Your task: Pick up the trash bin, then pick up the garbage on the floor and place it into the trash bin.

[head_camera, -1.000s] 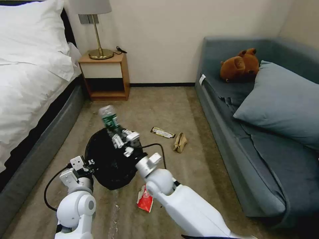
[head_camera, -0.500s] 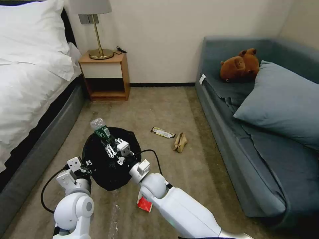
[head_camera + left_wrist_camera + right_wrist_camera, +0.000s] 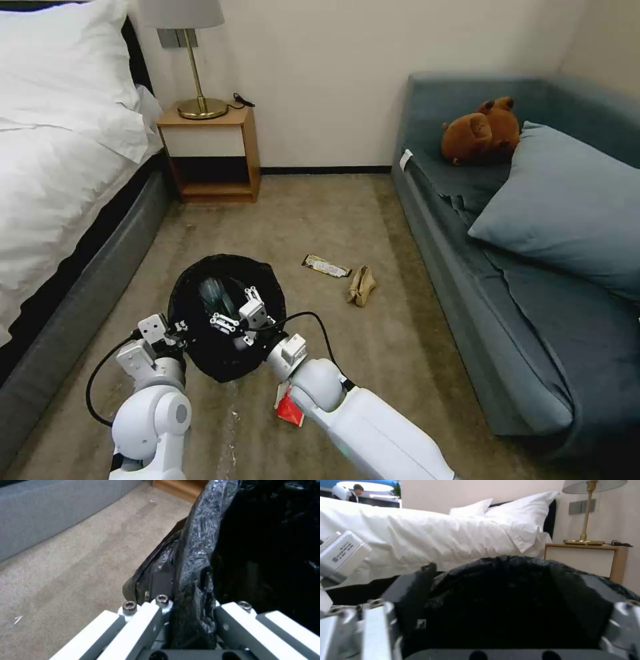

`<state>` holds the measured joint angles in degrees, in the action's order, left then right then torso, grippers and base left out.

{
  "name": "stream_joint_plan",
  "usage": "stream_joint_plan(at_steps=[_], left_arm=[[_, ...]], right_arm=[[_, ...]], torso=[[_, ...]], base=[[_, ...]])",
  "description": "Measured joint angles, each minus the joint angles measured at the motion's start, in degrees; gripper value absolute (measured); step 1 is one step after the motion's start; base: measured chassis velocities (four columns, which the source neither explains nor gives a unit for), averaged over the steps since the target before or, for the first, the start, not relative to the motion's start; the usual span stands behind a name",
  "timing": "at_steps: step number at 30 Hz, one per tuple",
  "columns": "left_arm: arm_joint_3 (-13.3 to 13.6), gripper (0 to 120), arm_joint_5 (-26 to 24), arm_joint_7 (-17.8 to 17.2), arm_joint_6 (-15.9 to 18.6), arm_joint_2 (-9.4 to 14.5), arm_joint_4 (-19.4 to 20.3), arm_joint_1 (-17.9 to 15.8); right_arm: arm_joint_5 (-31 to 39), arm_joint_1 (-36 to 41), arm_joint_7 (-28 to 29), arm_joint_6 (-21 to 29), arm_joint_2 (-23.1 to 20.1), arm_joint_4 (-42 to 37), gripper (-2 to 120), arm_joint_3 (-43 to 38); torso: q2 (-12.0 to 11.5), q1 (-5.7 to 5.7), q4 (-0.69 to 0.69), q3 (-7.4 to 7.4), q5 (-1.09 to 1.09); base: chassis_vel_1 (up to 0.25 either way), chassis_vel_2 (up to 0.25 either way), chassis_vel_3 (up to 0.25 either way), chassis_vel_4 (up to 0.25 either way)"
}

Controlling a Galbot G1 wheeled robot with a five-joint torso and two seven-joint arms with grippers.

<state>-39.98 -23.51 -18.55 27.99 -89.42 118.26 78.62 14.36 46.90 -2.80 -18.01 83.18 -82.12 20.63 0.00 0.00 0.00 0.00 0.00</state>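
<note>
The bottle (image 3: 215, 295) has dropped from my right gripper (image 3: 235, 319) into the trash bin (image 3: 200, 347); its fingers now spread empty over the opening, while my left gripper (image 3: 188, 612) clamps the rim

Trash bin (image 3: 227, 320): liner glossy black, crinkled, with grey-white highlights along the folds; same black sheen at the rim (image 3: 200, 530) and (image 3: 506, 580). Bottle (image 3: 215, 293) inside reads pale, clear grey-green against the black. Right gripper (image 3: 235, 319) and left gripper (image 3: 175, 328): white housings, dark screws, black cable. Snack packet (image 3: 291, 408): red with white. Bar wrapper (image 3: 326, 266): yellow-black with a pale centre. Crumpled paper (image 3: 361, 285): tan. Carpet (image 3: 373, 347): beige-olive, mottled. Sofa (image 3: 507, 313) and cushion: slate blue. Teddy bear (image 3: 481, 130): rust brown. Bedding (image 3: 60, 153): white. Nightstand (image 3: 212, 153): orange-brown wood, white panel. Lamp base: brass.
</note>
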Motion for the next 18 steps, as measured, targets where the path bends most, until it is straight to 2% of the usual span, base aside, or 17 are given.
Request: stream_joint_plan(at_steps=[1, 2, 3, 11, 14, 16, 18], left_arm=[[0.00, 1, 0.00, 0.00, 0.00, 0.00, 0.00, 0.00], [0.00, 1, -0.02, -0.05, 0.02, 0.00, 0.00, -0.02], [0.01, 1, -0.03, -0.06, 0.02, 0.00, 0.00, 0.05], [-0.14, 1, 0.11, 0.03, -0.14, -0.17, -0.23, 0.35], [-0.35, 1, 0.41, 0.14, -0.30, -0.16, -0.32, 0.26], [-1.00, 1, 0.68, 0.34, -0.93, -0.09, -0.70, 0.18], [-1.19, 1, 0.64, 0.35, -1.03, -0.07, -0.76, 0.19]], right_arm=[[0.00, 0.00, 0.00, 0.00, 0.00, 0.00, 88, 0.00], [-0.07, 0.17, -0.37, 0.00, -0.04, 0.00, 97, -0.22], [-0.17, 0.26, -0.45, 0.00, -0.08, 0.00, 99, -0.30], [-0.45, 0.50, -0.07, 0.11, -0.17, -0.50, 100, -0.81], [-0.90, 0.18, 1.79, 0.74, -0.14, -0.95, 100, -1.57], [-1.22, -0.53, 6.07, 2.81, 0.03, -2.20, 100, -3.92], [-1.24, -0.84, 6.83, 3.49, -0.03, -2.81, 100, -5.30]], torso=[[0.00, 0.00, 0.00, 0.00, 0.00], [0.00, 0.00, 0.00, 0.00, 0.00], [-0.01, 0.00, -0.01, 0.00, 0.00], [-0.01, 0.00, 0.00, 0.00, 0.00], [-0.01, 0.00, 0.00, 0.00, 0.00], [-0.01, 0.00, 0.00, 0.00, 0.00], [-0.01, 0.00, 0.01, 0.00, 0.00]], base=[[0.000, 0.000, 0.000, 0.000], [0.000, 0.000, 0.000, 0.000], [0.000, 0.000, 0.000, 0.000], [0.000, 0.000, 0.000, 0.000], [0.000, 0.000, 0.000, 0.000], [0.000, 0.000, 0.000, 0.000], [0.000, 0.000, 0.000, 0.000]])
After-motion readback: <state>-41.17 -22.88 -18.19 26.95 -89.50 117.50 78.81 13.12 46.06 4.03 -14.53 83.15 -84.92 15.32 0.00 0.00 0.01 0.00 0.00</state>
